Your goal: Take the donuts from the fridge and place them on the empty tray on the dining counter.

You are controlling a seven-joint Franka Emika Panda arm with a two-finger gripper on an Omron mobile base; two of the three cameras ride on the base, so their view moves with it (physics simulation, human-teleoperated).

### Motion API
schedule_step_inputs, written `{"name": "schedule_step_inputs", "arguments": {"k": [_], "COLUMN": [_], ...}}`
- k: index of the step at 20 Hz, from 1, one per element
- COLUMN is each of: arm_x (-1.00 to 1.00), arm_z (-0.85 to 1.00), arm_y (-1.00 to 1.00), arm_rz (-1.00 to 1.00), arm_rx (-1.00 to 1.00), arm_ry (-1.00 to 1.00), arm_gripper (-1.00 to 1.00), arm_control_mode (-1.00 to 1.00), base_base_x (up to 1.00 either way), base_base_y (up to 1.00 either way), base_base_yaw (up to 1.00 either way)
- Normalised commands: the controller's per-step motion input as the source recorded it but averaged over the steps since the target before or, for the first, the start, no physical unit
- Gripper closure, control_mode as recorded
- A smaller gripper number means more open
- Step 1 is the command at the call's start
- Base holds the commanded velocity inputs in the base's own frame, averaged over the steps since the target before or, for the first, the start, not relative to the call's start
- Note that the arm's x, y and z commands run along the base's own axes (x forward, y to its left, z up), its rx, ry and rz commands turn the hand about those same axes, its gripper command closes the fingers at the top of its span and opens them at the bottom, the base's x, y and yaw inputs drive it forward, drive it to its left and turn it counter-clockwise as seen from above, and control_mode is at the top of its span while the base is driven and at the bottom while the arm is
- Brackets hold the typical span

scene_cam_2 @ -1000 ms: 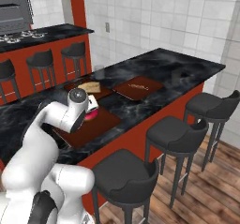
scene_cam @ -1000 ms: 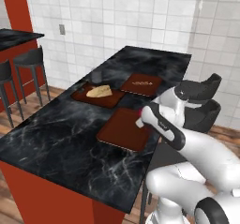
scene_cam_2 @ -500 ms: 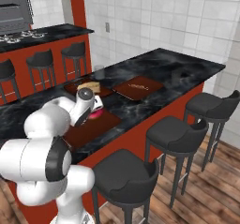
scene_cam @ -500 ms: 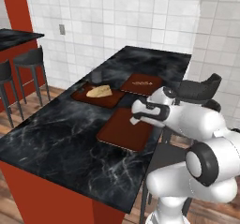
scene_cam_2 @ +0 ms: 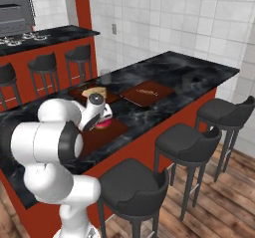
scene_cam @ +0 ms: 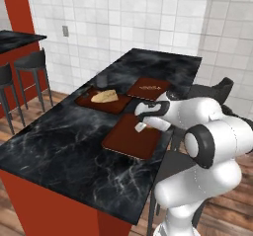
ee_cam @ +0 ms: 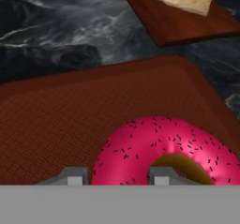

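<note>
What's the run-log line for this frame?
stage: placing | gripper: shut on pink donut | position: over empty tray on dining counter | nearby: loaf tray | purple donut: unseen

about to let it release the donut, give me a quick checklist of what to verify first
1. Donut in the hand: ok, a finger stands on each side of its frosted rim.
2. Hand over the empty tray, not the loaf tray or the lettered tray: ok.
3. Landing spot bare: ok, plain tray surface ahead of the donut.
4. Donut touching the tray: cannot tell, its underside is hidden.
5. Donut well inside the rim: ok in the hand view, tray surface shows to the left of and above it.
6. Second donut already delivered: not ok, none lies on the empty tray.
</note>
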Motion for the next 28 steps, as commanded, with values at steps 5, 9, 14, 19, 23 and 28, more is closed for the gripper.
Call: {"name": "schedule_step_inputs", "arguments": {"k": [5, 9, 14, 19, 23, 28], "arm_x": [0.35, 0.22, 0.15, 0.21, 0.3, 0.19], "arm_z": [-0.23, -0.27, -0.35, -0.28, -0.14, -0.12], "arm_y": [0.0, 0.0, 0.0, 0.0, 0.0, 0.0], "arm_rz": [0.0, 0.0, 0.0, 0.0, 0.0, 0.0], "arm_rx": [0.0, 0.0, 0.0, 0.0, 0.0, 0.0], "arm_ry": [0.0, 0.0, 0.01, 0.02, 0.02, 0.03], "arm_gripper": [1.0, 1.0, 1.0, 1.0, 1.0, -1.0], "arm_control_mode": [-1.0, -1.0, -1.0, -1.0, -1.0, -1.0], "base_base_x": [0.0, 0.0, 0.0, 0.0, 0.0, 0.0], "base_base_y": [0.0, 0.0, 0.0, 0.0, 0.0, 0.0], "base_base_yaw": [0.0, 0.0, 0.0, 0.0, 0.0, 0.0]}}
